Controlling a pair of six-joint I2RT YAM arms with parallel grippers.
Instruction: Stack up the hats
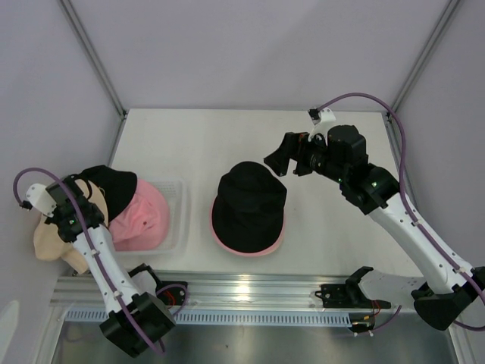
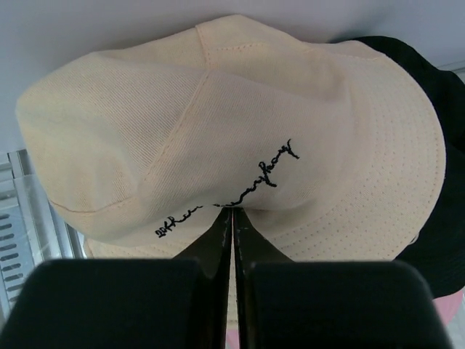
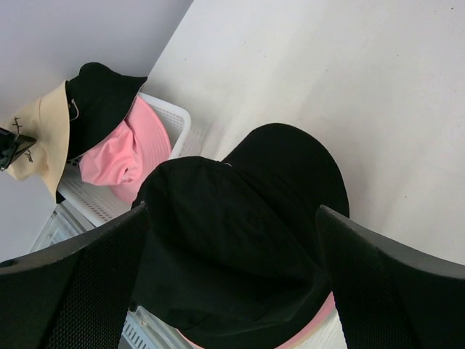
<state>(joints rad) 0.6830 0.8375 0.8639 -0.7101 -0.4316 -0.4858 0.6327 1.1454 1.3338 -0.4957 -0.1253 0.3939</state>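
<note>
A white worktop (image 1: 189, 144) under pale walls carries a started pile at its middle: a black hat (image 1: 248, 199) sitting over a pink hat (image 1: 250, 249). Off at the left edge, beside the white tray (image 1: 178, 199), the left pincer (image 2: 232, 218) is shut at the cream hat (image 2: 218, 131) with no fold between its fingers, so the pick-up looks to be still ahead. The right pincer (image 1: 279, 163) hangs released over the pile. Next, I'd think: grip and lift the cream hat clear, carry it across, set it on top.

My white table (image 1: 227, 136) carries a white basket (image 1: 180, 189); right of that basket a pink hat (image 1: 261, 250) seems to rest on a cream hat, under a black hat (image 1: 250, 201).
</note>
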